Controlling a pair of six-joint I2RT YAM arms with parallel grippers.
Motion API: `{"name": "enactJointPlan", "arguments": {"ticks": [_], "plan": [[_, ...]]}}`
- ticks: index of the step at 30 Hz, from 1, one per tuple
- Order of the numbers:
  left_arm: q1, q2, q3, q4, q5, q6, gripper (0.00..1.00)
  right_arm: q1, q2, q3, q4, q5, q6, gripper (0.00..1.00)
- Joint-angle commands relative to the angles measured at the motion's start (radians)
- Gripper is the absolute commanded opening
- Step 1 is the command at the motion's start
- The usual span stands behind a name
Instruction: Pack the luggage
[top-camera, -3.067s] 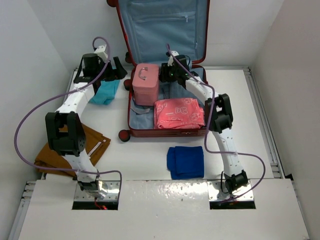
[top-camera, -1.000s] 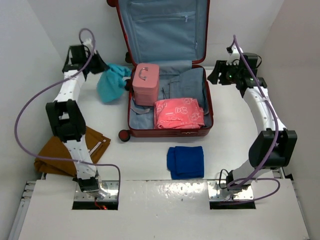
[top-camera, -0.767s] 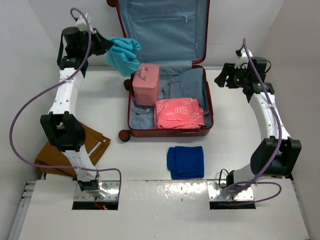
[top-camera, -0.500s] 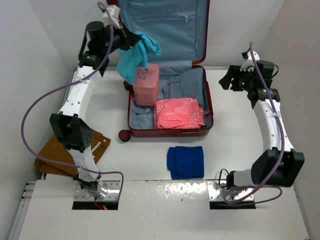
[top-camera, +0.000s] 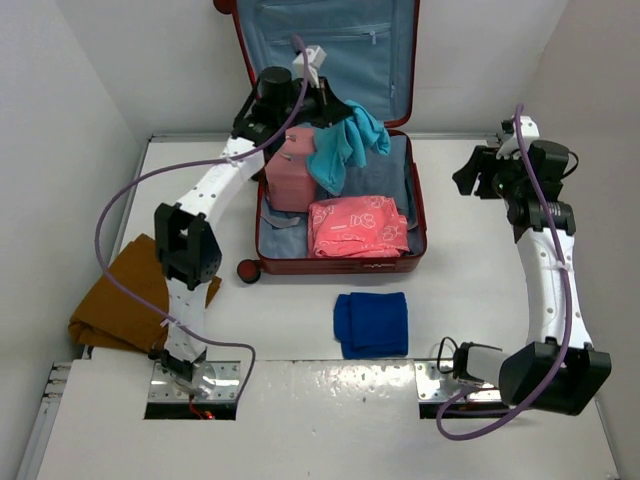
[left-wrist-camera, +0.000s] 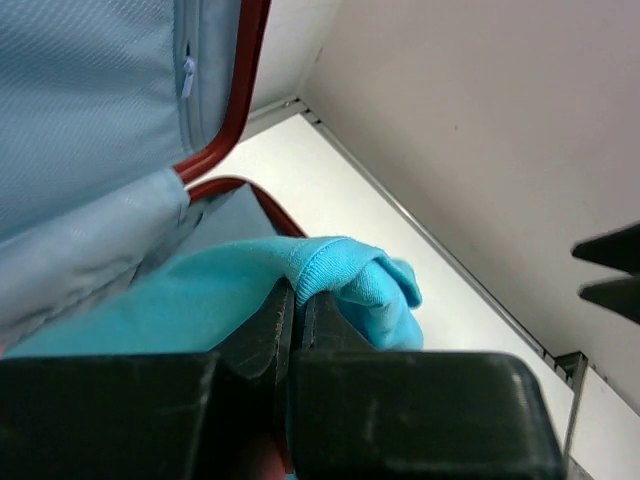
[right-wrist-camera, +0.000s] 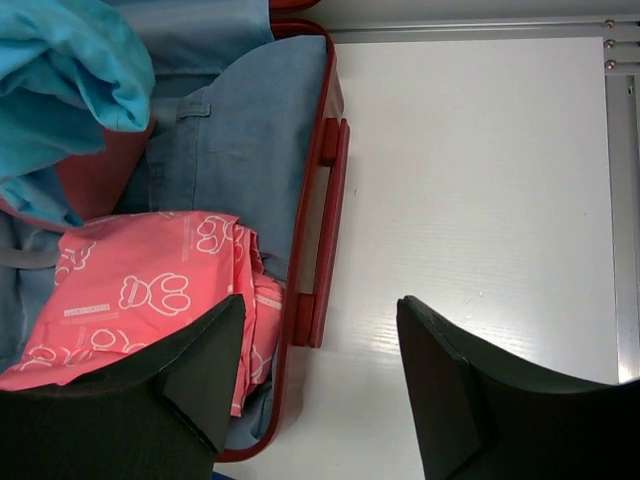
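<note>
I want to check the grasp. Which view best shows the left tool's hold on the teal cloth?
Left wrist: close up, the left tool is shut on a fold of the cloth. The top view shows the cloth hanging over the suitcase, the pinch too small. The right wrist catches only a corner of it.

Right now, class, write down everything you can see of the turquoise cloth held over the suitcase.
The turquoise cloth is a soft, knit-looking garment with a ribbed hem, crumpled rather than folded. The left gripper is shut on a bunched fold near that hem, so the cloth hangs limp over the open luggage, beside the pink case and above the grey-blue garment and pink patterned bundle. Whether its lowest edge touches anything packed cannot be told.
</note>
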Motion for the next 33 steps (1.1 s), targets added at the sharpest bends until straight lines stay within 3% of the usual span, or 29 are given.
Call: {"name": "enactJointPlan", "arguments": {"ticks": [1,7,13,15,18,25,27,29,31,33], "plan": [[-0.02,0.068,0.102,0.117,0.001,-0.022,0.0,-0.001,-0.035,-0.02,-0.001,0.016,-0.005,0.62],[-0.062,0.202,0.232,0.039,-0.083,0.153,0.0,-0.001,-0.036,-0.024,0.0,0.03,0.004,0.62],[-0.11,0.231,0.073,-0.066,-0.114,0.319,0.0,0.003,0.006,-0.004,0.009,0.024,0.047,0.69],[-0.135,0.259,0.035,-0.128,-0.102,0.366,0.1,0.0,0.036,0.011,0.012,0.01,0.056,0.72],[-0.159,0.268,-0.021,-0.207,-0.045,0.431,0.34,0.014,0.071,0.032,0.037,-0.012,0.083,0.73],[-0.132,0.173,-0.163,-0.28,0.093,0.482,0.62,0.132,0.19,0.103,0.193,-0.035,0.134,0.71],[-0.103,0.049,-0.228,-0.214,0.139,0.46,0.71,0.161,0.233,0.123,0.213,-0.036,0.142,0.71],[-0.058,-0.069,-0.372,-0.02,0.17,0.368,0.81,0.189,0.241,0.115,0.229,-0.05,0.139,0.71],[-0.038,-0.232,-0.468,0.141,0.17,0.274,1.0,0.193,0.234,0.091,0.223,-0.064,0.136,0.73],[-0.027,-0.334,-0.466,0.156,0.152,0.247,1.0,0.187,0.183,0.017,0.186,-0.119,0.12,0.77]]}}
